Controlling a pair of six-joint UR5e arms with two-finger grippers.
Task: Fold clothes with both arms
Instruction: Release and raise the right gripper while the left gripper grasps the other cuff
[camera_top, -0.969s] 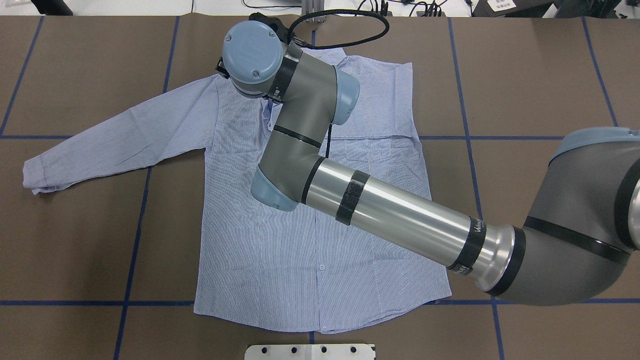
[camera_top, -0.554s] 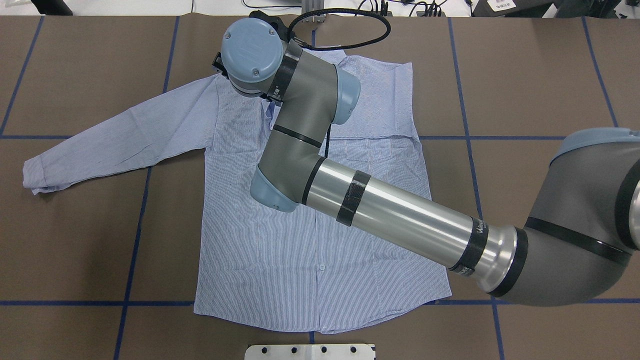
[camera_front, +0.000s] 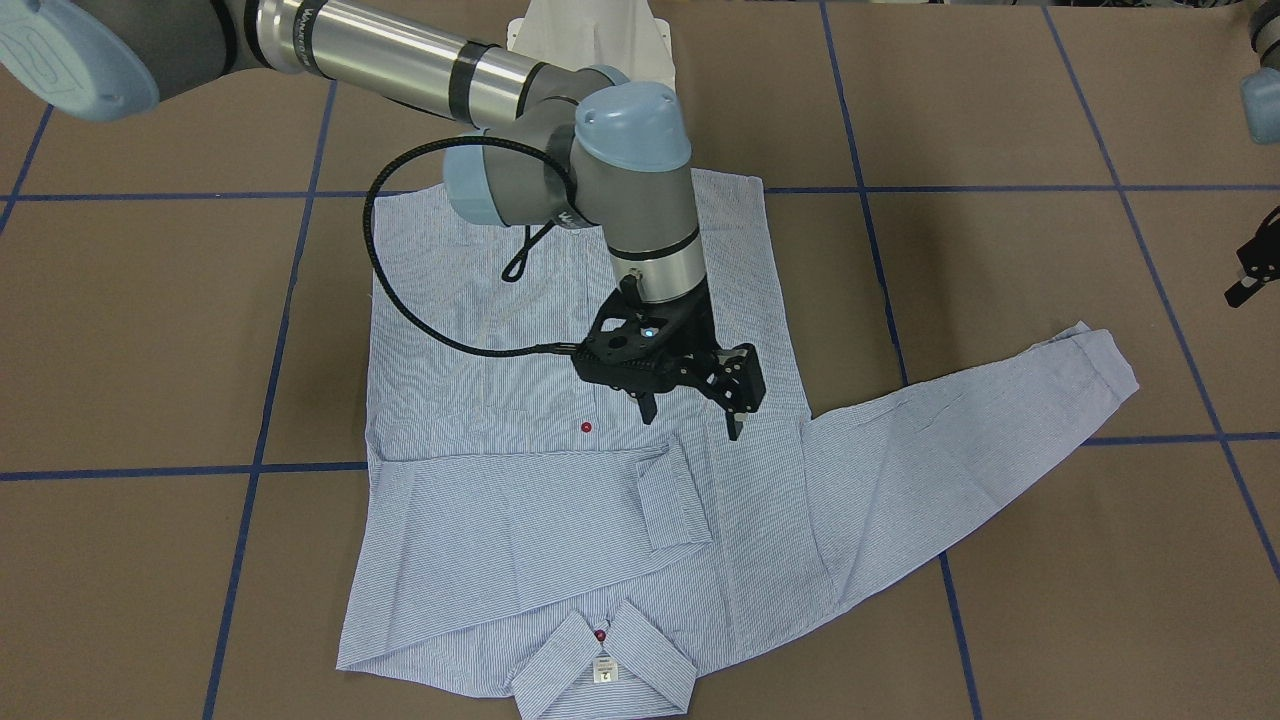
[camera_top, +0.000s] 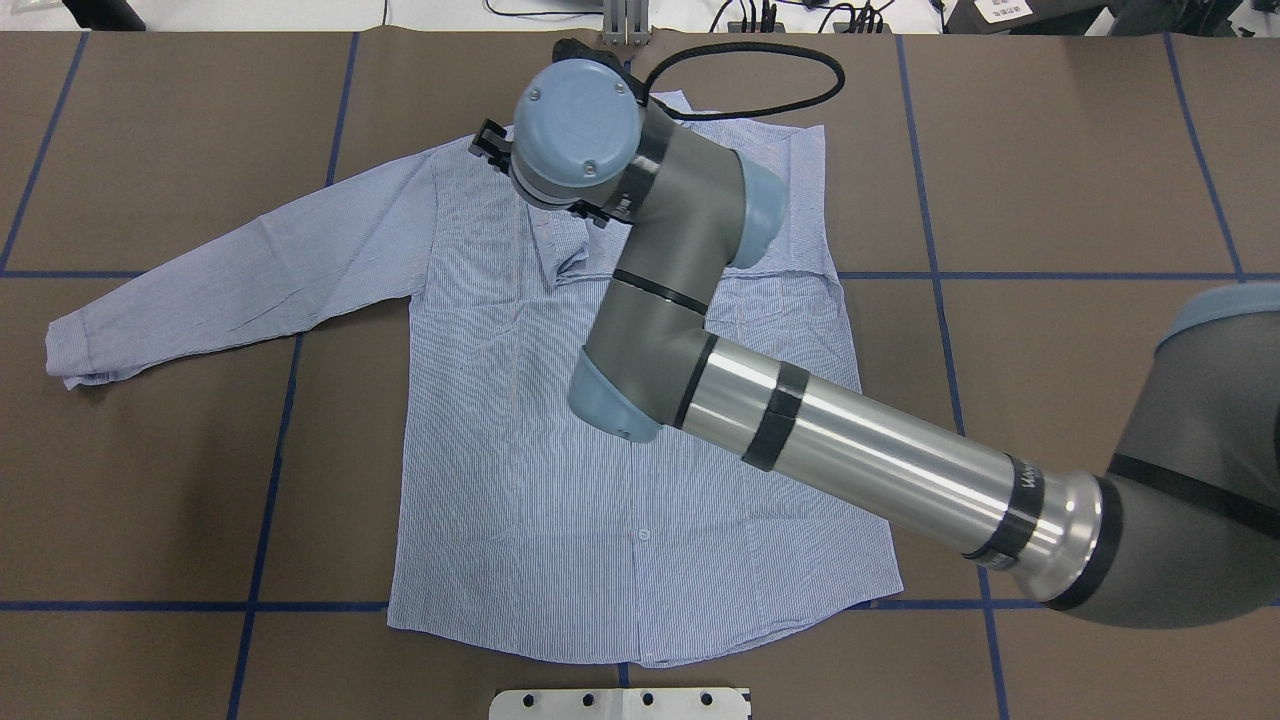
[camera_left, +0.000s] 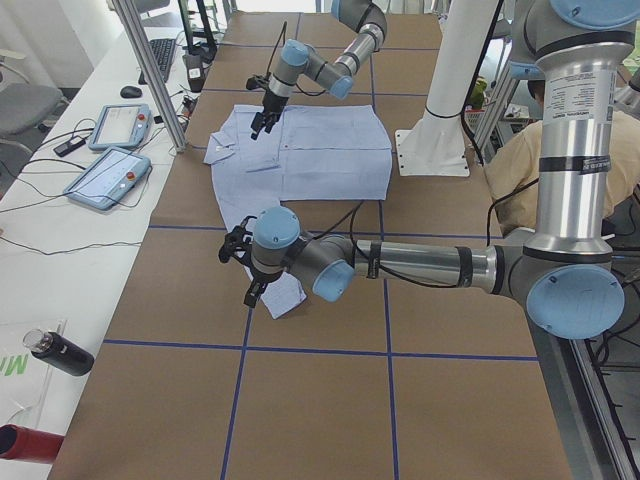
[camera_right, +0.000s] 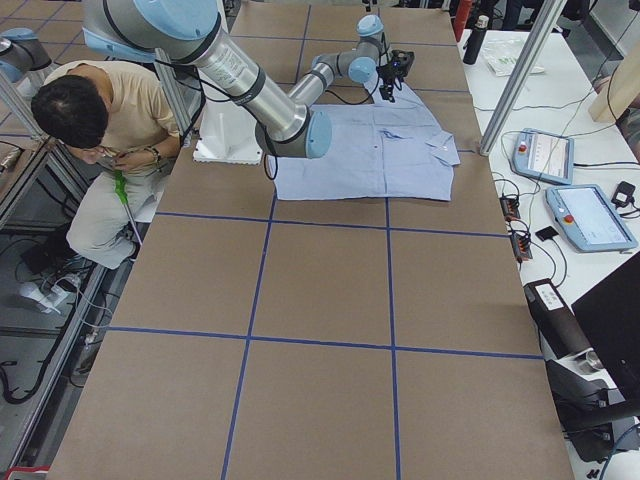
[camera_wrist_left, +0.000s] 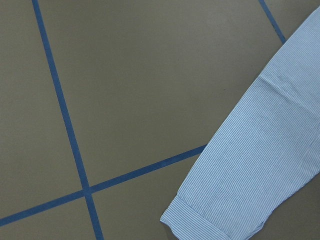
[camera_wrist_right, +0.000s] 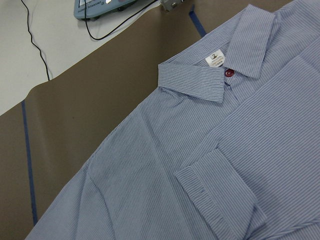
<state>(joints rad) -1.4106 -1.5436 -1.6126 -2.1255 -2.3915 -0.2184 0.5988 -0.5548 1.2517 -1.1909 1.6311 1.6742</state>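
Exterior front-facing: right gripper (camera_front: 692, 423) hangs well above the striped shirt (camera_front: 480, 540), jaws released and empty. Left gripper (camera_front: 1252, 272) jaws, open.

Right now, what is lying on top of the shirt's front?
One sleeve is folded across the shirt at chest height, cuff near the centre. Fabric beneath that sleeve is hidden.

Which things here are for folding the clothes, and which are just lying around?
For the job:
light blue striped button-up shirt
right black two-finger gripper
left black two-finger gripper

Just lying about:
pale blue control tablets
black bottle
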